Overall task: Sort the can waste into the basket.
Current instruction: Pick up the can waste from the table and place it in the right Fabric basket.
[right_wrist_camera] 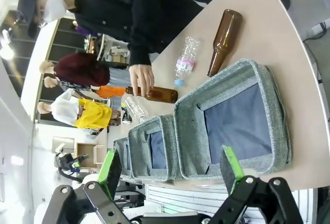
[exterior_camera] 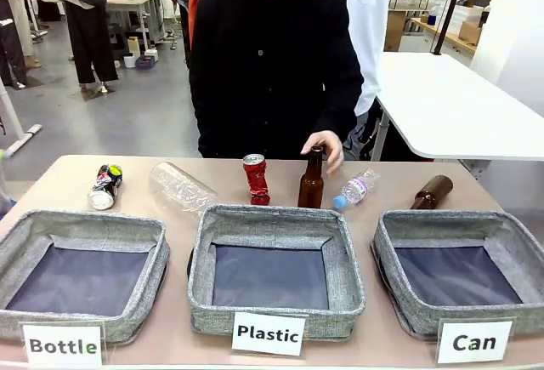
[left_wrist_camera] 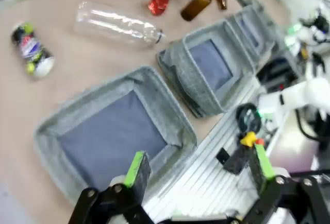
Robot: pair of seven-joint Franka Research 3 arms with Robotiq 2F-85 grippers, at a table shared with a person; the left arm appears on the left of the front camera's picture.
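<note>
nothing is sorted yet, as far as the pictures show: the can basket (exterior_camera: 387,259), at the lower right of the front view behind its white "can" sign (exterior_camera: 474,342), shows a bare dark liner, and both cans are out on the table (exterior_camera: 72,170) beyond the row of baskets. the red can (exterior_camera: 256,179) stands crushed just above the middle of the frame, right behind the plastic basket (exterior_camera: 276,217). the dark can (exterior_camera: 106,186) lies at the centre left, behind the bottle basket (exterior_camera: 85,221), well apart from its target. by my reading both picks and both drops are left to do

the left gripper (left_wrist_camera: 199,165) is spread wide and holds nothing, with the bottle basket just beyond its fingers. the right gripper (right_wrist_camera: 170,165) is likewise wide and empty, with the can basket beyond it

a large clear bottle (exterior_camera: 181,188) lies between the cans, nearer the dark one. an upright brown bottle (exterior_camera: 311,181) stands just beside the red can with the person's hand (exterior_camera: 325,147) at its neck, which could crowd a reach there. a small clear bottle (exterior_camera: 354,189) and a lying brown bottle (exterior_camera: 433,191) rest behind the can basket
</note>
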